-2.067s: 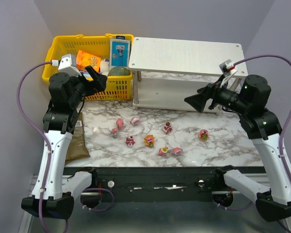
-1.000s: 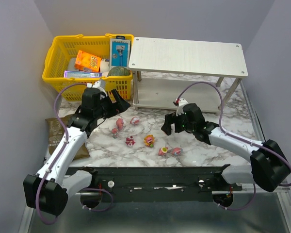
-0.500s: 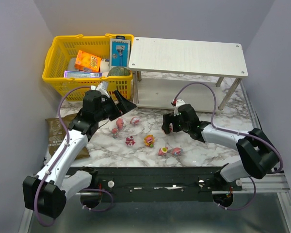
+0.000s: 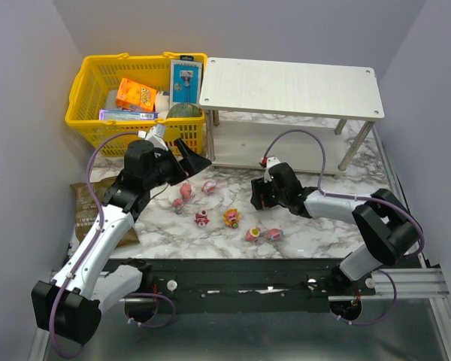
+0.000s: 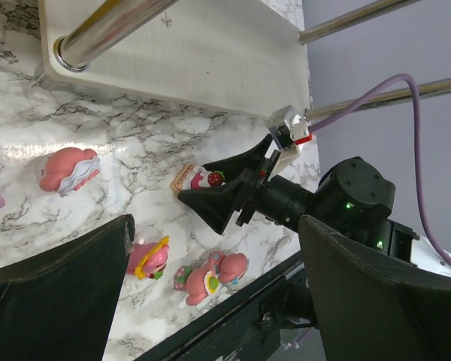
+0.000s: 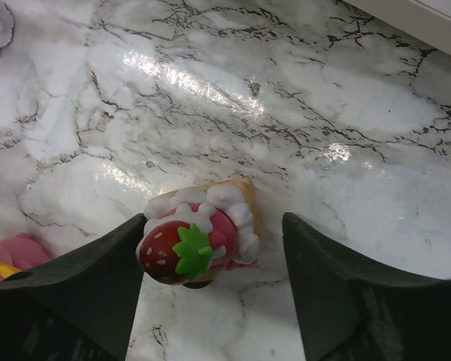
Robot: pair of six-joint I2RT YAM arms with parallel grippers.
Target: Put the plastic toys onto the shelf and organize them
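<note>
Over the last two seconds the right arm has dropped from up beside the shelf point(image 4: 289, 84) to the marble table point(image 4: 323, 226). The right gripper point(image 4: 260, 194) now straddles the strawberry toy point(image 6: 195, 241), jaws apart, one finger on each side, not closed on it; a pick looks imminent. The left gripper point(image 4: 192, 156), also spread wide, hovers above the pink toys point(image 4: 186, 192) to the left. The shelf is bare; every toy I can see lies on the table, near of it. The strawberry toy is glossy: a red berry with a green leaf cap and white cream frills on a tan biscuit base, lying tilted.
</note>
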